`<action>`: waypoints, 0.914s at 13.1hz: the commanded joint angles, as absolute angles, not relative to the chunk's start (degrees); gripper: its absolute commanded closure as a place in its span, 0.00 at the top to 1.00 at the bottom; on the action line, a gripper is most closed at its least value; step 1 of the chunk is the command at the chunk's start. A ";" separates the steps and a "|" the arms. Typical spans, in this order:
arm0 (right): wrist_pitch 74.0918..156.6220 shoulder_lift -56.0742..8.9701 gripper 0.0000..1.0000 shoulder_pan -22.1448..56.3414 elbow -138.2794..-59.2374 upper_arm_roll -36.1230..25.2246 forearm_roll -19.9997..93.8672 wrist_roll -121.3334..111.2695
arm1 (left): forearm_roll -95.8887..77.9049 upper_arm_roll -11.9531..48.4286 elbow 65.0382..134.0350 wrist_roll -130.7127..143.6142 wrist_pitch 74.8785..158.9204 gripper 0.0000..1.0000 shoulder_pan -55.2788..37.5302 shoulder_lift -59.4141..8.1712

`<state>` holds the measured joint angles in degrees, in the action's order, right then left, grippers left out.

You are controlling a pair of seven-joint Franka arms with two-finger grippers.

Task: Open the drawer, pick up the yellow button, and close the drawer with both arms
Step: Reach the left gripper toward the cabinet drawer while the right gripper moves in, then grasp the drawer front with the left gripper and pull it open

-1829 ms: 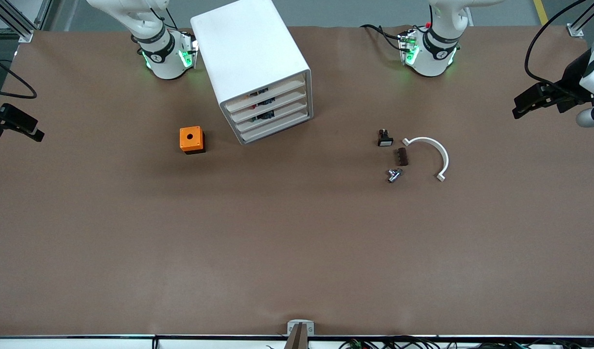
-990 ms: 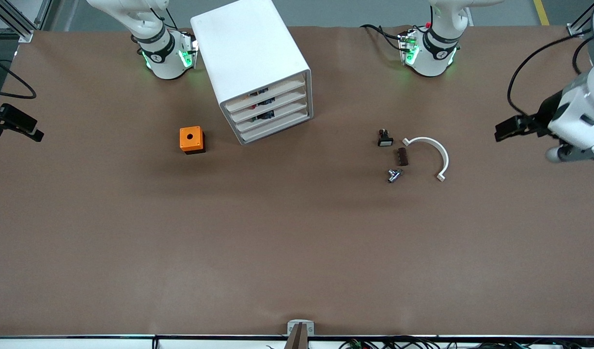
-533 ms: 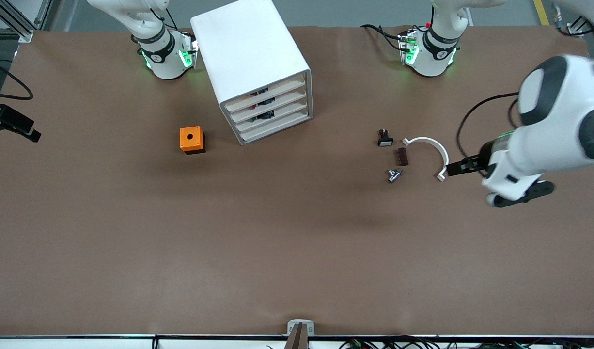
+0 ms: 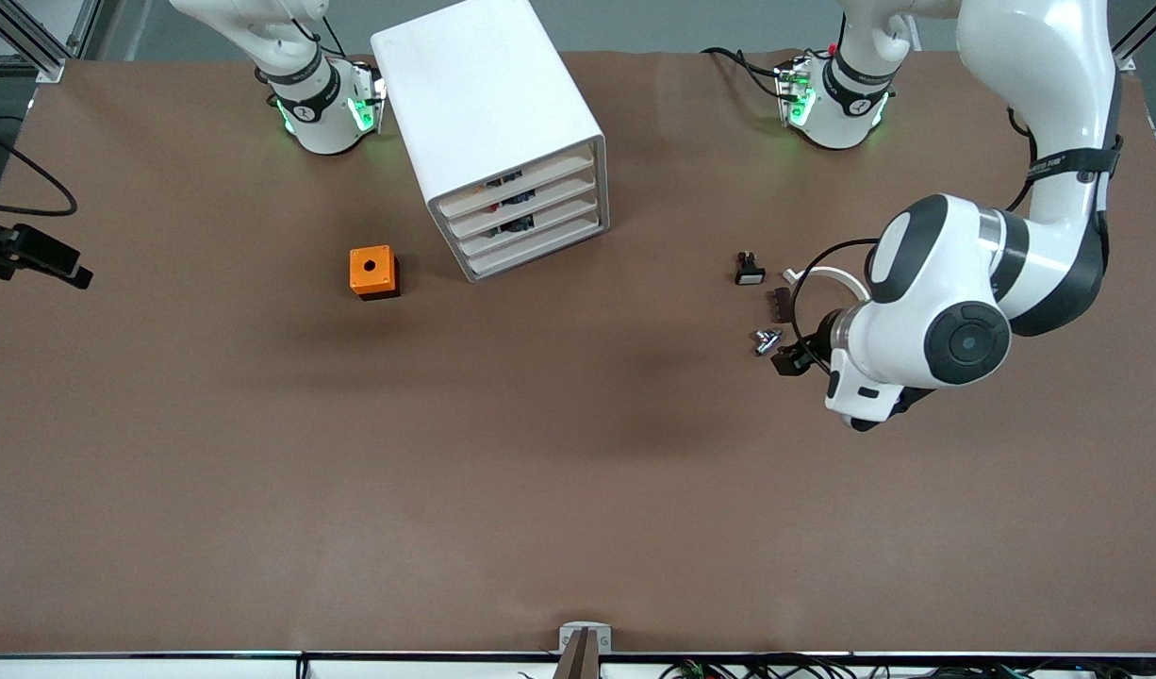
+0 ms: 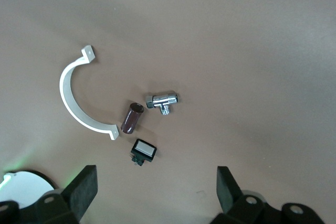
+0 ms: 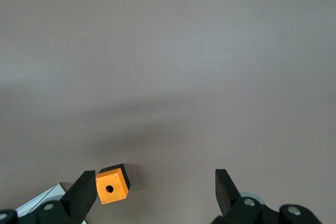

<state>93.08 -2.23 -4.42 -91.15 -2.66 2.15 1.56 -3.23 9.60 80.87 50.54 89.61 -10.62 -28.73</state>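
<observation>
While the white cabinet (image 4: 498,132) is standing between the two arm bases with all four drawers pushed in, the drawer (image 4: 521,183) at the top of its stack is sitting shut, flush with the three below it. Whether the button is lying inside cannot be told; only dark bits are showing through the drawer gaps.

Well away from the cabinet, toward the left arm's end of the table, the left gripper (image 4: 791,359) is hanging over a cluster of small parts, its fingers (image 5: 84,186) spread wide and gripping nothing. In that cluster a chrome fitting (image 5: 162,101) is lying beside a brown cylinder (image 5: 132,117), with a small black button with a white face (image 5: 143,151) near them and a white curved bracket (image 5: 77,99) arcing around the cylinder's side.

Toward the right arm's end of the table, well apart from the cabinet, the right gripper (image 4: 45,255) is waiting at the table's edge, its fingers (image 6: 82,192) likewise standing spread and empty. An orange cube (image 4: 372,272) with a round hole is sitting near the cabinet's front corner, nearer to the front camera than the cabinet.
</observation>
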 commanded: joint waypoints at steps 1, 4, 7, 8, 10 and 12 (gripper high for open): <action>92.90 -6.66 1.00 -5.27 -87.03 -0.10 3.25 6.82 | -3.96 9.49 78.84 60.94 89.29 1.00 -14.05 -32.16; 92.99 -9.31 1.00 -5.01 -85.69 2.46 3.16 14.73 | -5.18 9.58 78.84 71.76 89.30 1.00 -17.48 -33.92; 92.99 -12.38 1.00 -4.57 -83.50 6.14 2.99 25.20 | -12.28 9.58 78.93 87.67 89.30 1.00 -19.16 -35.77; 92.99 -13.00 1.00 -4.31 -83.32 7.02 2.90 27.83 | -15.78 9.58 78.93 91.19 89.21 1.00 -19.94 -36.55; 92.47 -13.01 1.00 -4.22 -82.71 8.78 3.25 33.98 | -18.80 9.58 79.01 98.05 88.95 1.00 -20.91 -36.91; 92.02 -13.01 1.00 -4.31 -82.71 10.10 3.51 39.96 | -22.91 10.11 79.45 108.04 87.37 0.99 -23.36 -37.53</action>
<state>93.47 -12.40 -3.97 -84.62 8.82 2.74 34.99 -19.57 9.91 80.45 99.88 89.32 -21.16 -36.71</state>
